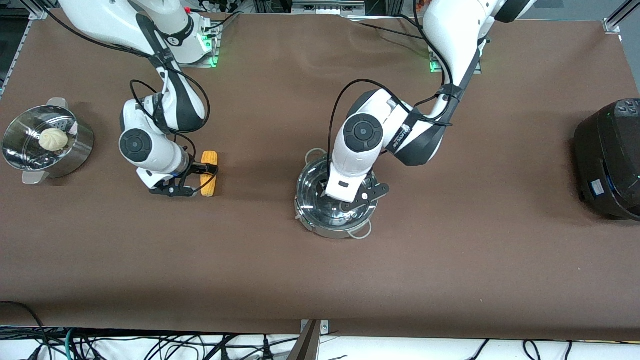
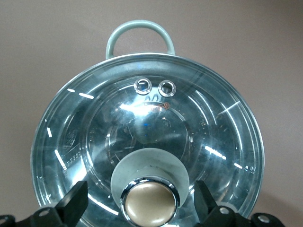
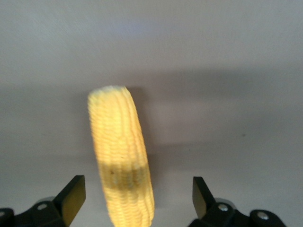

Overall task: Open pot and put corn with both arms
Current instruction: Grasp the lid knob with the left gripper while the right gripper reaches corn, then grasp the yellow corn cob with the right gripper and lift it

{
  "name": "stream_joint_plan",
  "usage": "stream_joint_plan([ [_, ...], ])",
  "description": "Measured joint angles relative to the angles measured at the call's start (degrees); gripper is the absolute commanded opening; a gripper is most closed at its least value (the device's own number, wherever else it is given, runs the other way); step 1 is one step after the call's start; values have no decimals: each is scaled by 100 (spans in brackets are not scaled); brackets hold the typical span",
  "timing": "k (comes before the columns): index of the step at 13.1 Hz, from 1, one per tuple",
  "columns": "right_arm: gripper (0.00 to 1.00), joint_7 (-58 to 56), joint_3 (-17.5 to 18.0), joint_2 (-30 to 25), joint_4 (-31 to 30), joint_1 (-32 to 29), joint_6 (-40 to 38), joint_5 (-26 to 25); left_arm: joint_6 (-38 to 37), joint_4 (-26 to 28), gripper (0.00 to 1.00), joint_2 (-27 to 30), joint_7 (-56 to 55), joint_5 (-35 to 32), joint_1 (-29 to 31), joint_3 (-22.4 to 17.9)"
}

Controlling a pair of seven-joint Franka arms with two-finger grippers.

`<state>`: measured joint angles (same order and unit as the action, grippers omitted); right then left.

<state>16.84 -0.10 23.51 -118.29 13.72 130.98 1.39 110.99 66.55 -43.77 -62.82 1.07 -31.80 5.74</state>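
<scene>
You are seeing the pot (image 1: 334,205) sitting near the middle of the table (image 1: 450,260), with its glass lid (image 2: 147,142) on it. The left gripper (image 1: 350,207) is hanging over the lid. In the left wrist view its two fingers (image 2: 75,201) are standing wide apart, one on each side of the knob (image 2: 148,203), and they are not touching it; the knob is lying between them, a little nearer to one finger than to the other.

The corn (image 1: 209,173) is lying flat on the table toward the right arm's end, well apart from the pot. The right gripper (image 1: 195,180) is moving above the corn. In the right wrist view its fingers (image 3: 73,194) are also open, and the cob (image 3: 122,156) is lying between them, close to one finger and clearly apart from the other. That near finger is not touching it.

The steamer pot (image 1: 47,140) with the white bun (image 1: 53,138) is standing at the right arm's end, and the black cooker (image 1: 610,160) at the left arm's end.
</scene>
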Motion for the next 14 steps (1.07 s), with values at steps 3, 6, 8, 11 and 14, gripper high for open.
stream_joint_plan([
  [3, 46, 131, 12, 185, -22, 61, 81, 0, 12, -16, 67, -42, 0, 0, -20, 0],
  [6, 5, 160, 14, 307, -20, 134, 119, 0, -3, -46, 26, -84, -20, -14, -92, -12],
  [8, 0, 160, 14, 317, -18, 139, 122, 0, -42, -74, 5, -85, -31, -23, -110, -29],
  [11, 0, 160, 14, 316, -4, 142, 121, 0, -44, -77, 0, -86, -38, -24, -119, -39],
  [14, 0, 160, 15, 315, 117, 158, 76, 0, -44, -77, 0, -86, -43, -24, -119, -39],
])
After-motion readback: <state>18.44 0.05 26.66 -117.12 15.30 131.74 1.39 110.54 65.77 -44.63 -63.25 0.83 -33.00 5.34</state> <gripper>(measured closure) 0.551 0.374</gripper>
